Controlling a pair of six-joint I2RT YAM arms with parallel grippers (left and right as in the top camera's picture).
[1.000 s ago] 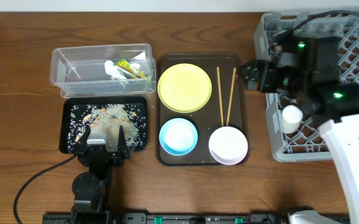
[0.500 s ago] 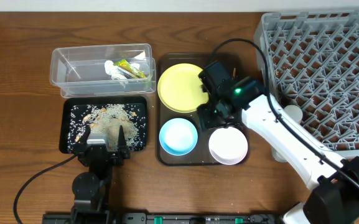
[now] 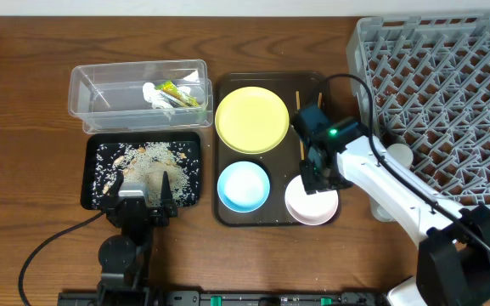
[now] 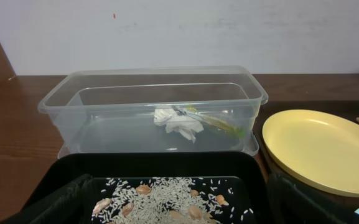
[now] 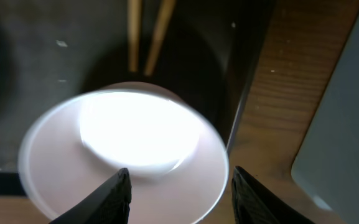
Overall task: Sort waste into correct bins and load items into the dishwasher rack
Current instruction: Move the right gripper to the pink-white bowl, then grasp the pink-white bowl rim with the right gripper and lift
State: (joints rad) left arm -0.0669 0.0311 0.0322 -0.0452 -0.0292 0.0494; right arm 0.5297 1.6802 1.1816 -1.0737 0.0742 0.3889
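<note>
- Right gripper, back from the dishwasher rack, is hovering over the white-pink bowl, fingers wide apart, empty.
- Left gripper is idling, spread and empty; bowl pickup likely next.

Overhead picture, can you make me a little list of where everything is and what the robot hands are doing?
Clear plastic tub: holds green-yellow snack wrapper and crumpled white paper scrap
Shallow black tray: rice crumbs inside
Dark brown serving tray: round yellow plate, light blue bowl, white-pink bowl, wooden chopsticks
Grey lattice rack: small white cup by its left wall
Right gripper: open, over white-pink bowl
Left gripper: open, at black tray's near edge
</note>
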